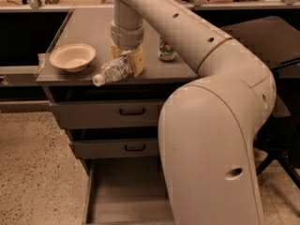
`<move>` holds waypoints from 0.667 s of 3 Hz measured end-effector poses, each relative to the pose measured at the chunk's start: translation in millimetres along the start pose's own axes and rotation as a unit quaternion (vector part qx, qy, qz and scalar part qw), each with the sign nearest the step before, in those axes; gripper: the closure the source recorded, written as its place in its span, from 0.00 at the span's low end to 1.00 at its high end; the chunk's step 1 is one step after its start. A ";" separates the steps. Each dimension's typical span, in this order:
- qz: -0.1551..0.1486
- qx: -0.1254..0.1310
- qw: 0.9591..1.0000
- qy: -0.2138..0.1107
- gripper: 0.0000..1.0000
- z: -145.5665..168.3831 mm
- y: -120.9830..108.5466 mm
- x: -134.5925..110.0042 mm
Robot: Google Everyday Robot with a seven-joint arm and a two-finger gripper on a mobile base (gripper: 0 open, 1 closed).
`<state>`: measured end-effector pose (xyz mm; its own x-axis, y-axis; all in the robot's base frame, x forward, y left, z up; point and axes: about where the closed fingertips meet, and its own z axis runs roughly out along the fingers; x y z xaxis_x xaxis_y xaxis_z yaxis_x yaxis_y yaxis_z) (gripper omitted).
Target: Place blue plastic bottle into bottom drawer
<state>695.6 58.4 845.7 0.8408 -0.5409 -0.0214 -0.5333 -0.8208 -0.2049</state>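
Note:
The blue plastic bottle (112, 71) is clear with a white cap that points to the lower left. It hangs tilted over the front edge of the grey cabinet top (93, 27). My gripper (127, 62) reaches down from the arm and is shut on the bottle's rear half, with tan fingers (137, 61) around it. The bottom drawer (126, 191) stands pulled open at the foot of the cabinet, its flat tray bare. My arm covers its right side.
A cream bowl (72, 56) sits on the cabinet top, left of the bottle. A green-and-white soda can (167, 50) stands behind the gripper. Two shut upper drawers with black handles (132, 111) face front. A black chair (281, 102) stands at right. Speckled floor lies at left.

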 end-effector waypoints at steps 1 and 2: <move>0.034 0.044 0.998 0.038 1.00 -28.0 -3.4 -15.5; 0.110 0.087 0.988 0.065 1.00 -54.8 27.9 -30.8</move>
<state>649.7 42.1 894.3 0.6807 -0.7315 0.0401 -0.6685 -0.6426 -0.3744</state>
